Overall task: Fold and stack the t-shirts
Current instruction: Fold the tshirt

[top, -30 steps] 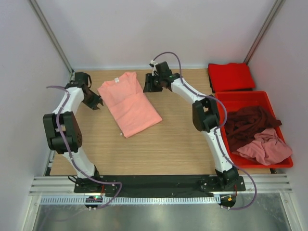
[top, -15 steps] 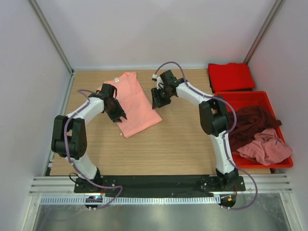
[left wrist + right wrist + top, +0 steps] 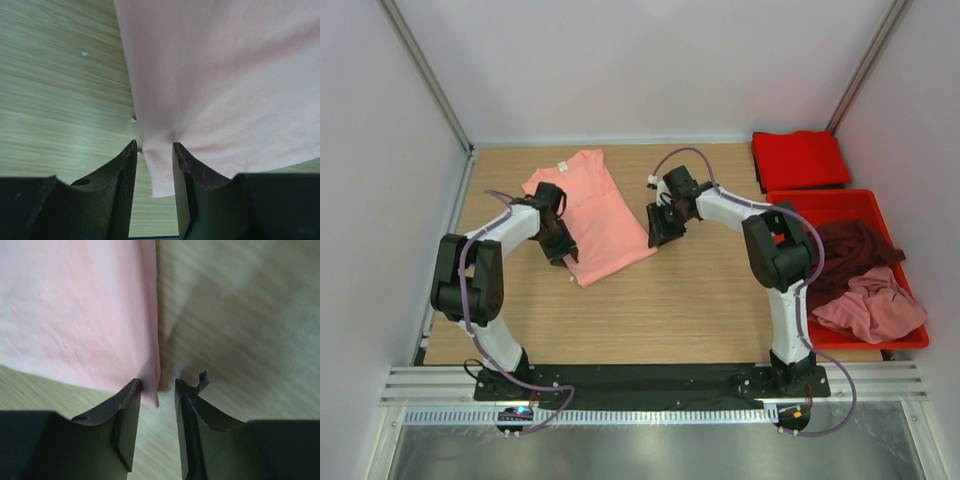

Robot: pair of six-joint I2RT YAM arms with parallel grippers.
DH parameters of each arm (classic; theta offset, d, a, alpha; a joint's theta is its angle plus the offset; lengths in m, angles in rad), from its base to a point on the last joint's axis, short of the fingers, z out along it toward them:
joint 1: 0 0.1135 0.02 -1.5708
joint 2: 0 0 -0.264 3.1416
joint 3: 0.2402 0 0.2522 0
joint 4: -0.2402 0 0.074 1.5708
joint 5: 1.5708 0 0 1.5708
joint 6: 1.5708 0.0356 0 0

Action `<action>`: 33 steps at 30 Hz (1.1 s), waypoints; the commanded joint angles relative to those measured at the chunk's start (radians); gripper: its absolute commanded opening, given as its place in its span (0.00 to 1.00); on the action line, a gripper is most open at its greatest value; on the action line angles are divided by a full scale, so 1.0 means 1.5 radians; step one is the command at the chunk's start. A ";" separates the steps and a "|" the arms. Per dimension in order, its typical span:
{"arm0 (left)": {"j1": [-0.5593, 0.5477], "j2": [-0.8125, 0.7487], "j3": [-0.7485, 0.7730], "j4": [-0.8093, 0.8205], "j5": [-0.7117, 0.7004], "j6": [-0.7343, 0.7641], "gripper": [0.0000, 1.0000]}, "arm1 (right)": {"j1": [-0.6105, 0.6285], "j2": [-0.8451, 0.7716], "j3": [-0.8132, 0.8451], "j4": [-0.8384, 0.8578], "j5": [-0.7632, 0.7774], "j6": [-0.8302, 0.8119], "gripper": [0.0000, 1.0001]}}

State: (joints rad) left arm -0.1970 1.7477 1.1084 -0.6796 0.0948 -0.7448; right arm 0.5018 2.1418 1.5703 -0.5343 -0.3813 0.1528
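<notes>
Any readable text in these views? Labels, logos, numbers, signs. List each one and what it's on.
No text can be read in any view.
Neck tag on the salmon-pink t-shirt: a small white patch, too small to read.
Red bin: no label or marking visible.
Wrist views: no print shows on the cloth.

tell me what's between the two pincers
The near end of the salmon shirt. In the top view it fills the stretch from the left pincer to the right pincer, and each wrist view shows one of its edges between open fingers.
</notes>
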 commanded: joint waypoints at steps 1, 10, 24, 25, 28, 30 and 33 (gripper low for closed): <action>-0.002 -0.023 0.068 -0.082 -0.092 0.044 0.36 | 0.006 -0.068 -0.085 0.050 -0.026 0.045 0.39; 0.005 -0.103 0.072 -0.113 -0.117 0.083 0.45 | 0.021 -0.191 -0.336 0.254 0.006 0.211 0.01; 0.157 -0.047 0.004 0.045 0.113 0.025 0.47 | 0.002 -0.193 -0.248 0.185 0.046 0.113 0.48; 0.157 -0.043 -0.002 0.052 0.119 0.025 0.47 | -0.001 -0.167 -0.230 0.176 0.028 0.105 0.49; 0.157 -0.028 -0.009 0.066 0.138 0.022 0.47 | -0.001 -0.130 -0.173 0.160 -0.008 0.077 0.50; 0.157 -0.021 -0.014 0.069 0.148 0.012 0.46 | -0.001 -0.113 -0.142 0.150 -0.015 0.059 0.49; 0.154 -0.024 -0.034 0.072 0.149 0.005 0.45 | -0.002 -0.088 -0.108 0.127 0.004 0.042 0.47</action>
State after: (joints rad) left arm 0.0395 1.7081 1.0851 -0.6022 0.2729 -0.7200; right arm 0.4973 1.9923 1.3487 -0.2916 -0.3637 0.2806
